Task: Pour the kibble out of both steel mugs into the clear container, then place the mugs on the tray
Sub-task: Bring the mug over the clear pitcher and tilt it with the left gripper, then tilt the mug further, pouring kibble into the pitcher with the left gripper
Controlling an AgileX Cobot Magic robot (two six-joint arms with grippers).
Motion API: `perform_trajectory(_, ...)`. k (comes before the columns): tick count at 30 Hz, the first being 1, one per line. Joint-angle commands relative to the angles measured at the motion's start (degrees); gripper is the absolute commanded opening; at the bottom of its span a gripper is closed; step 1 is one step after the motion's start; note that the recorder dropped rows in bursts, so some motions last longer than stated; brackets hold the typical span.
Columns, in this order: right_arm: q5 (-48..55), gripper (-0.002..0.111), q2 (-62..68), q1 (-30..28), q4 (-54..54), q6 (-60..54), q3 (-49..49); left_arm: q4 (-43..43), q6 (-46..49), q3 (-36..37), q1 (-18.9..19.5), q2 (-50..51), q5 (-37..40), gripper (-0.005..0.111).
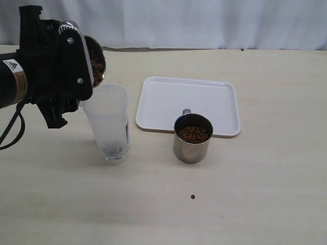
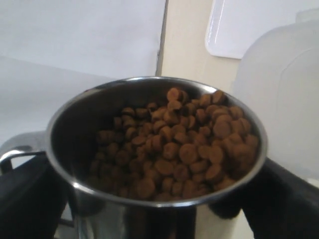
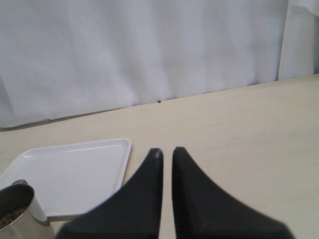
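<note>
My left gripper (image 1: 82, 69) is shut on a steel mug (image 1: 97, 60), held in the air and tilted toward the rim of the clear container (image 1: 110, 122). The left wrist view shows this mug (image 2: 99, 209) full of kibble (image 2: 184, 144), heaped toward the container (image 2: 284, 94); no pellets show in the container. A second steel mug (image 1: 192, 139), also full of kibble (image 1: 193, 133), stands upright at the near edge of the white tray (image 1: 168, 97). My right gripper (image 3: 167, 152) is shut on nothing, beside the tray (image 3: 75, 169) and the second mug (image 3: 17, 211). It is outside the exterior view.
One loose pellet (image 1: 192, 196) lies on the beige table in front of the second mug. Another dark speck (image 1: 242, 49) sits at the table's far edge below the white curtain. The tray carries nothing.
</note>
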Motion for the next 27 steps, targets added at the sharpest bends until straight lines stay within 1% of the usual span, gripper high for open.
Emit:
perform_trajectory(1,-0.14,0.005,-0.17,0.19,0.11,-0.11,0.15,0.02,1.68,-0.74,-0.25,-0.17,1.41,0.0)
perform_trajectory(6,-0.14,0.005,-0.17,0.19,0.11,-0.11,0.15,0.02,3.37,-0.74,-1.38,-0.17,1.71,0.0)
perform_trajectory(21,-0.14,0.005,-0.17,0.19,0.11,-0.11,0.15,0.02,8.94,-0.74,-1.38,-0.07,1.66,0.0)
perform_trajectory(27,-0.14,0.005,-0.17,0.19,0.11,-0.11,0.15,1.33,9.22,-0.74,-1.38,-0.07,1.79,0.0)
